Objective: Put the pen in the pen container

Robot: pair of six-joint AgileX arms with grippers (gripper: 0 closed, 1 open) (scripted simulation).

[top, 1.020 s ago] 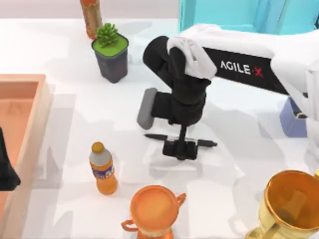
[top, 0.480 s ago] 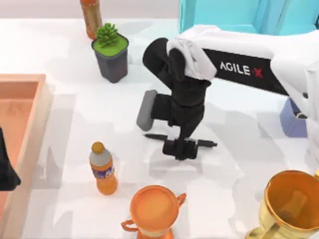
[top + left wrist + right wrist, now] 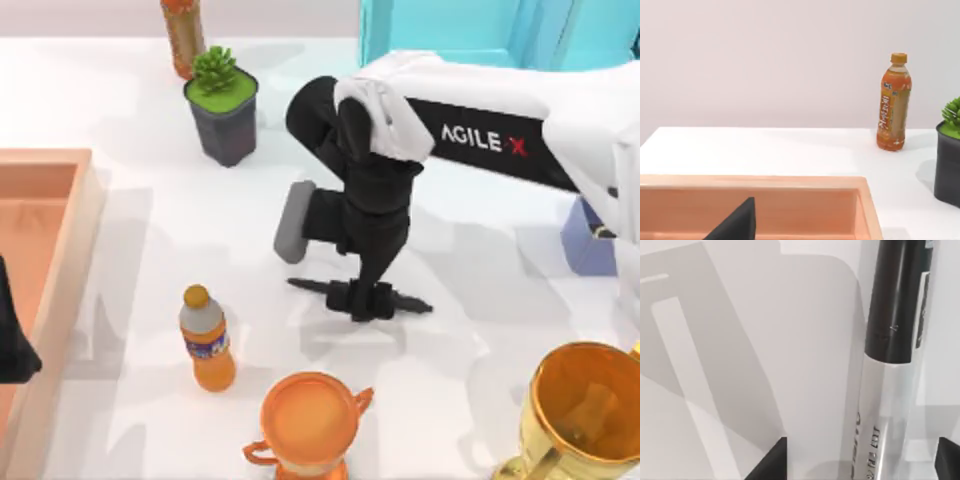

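while the left gripper (image 3: 12, 345) sits parked over the tray (image 3: 45, 200) — fingers unreadable — the right gripper (image 3: 367, 299) straddles the pen (image 3: 412, 303) mid-table.

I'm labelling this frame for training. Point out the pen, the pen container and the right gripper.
pen (image 3: 892, 305): right wrist view, black cap.
pen container (image 3: 582, 242): top view, blue side wall.
right gripper (image 3: 366, 299): top view, between fingertips.

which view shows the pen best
The right wrist view: the pen is close up, black cap and printed pale barrel clear. The top view has only its dark ends poking out beside the right gripper. The left wrist view faces away.
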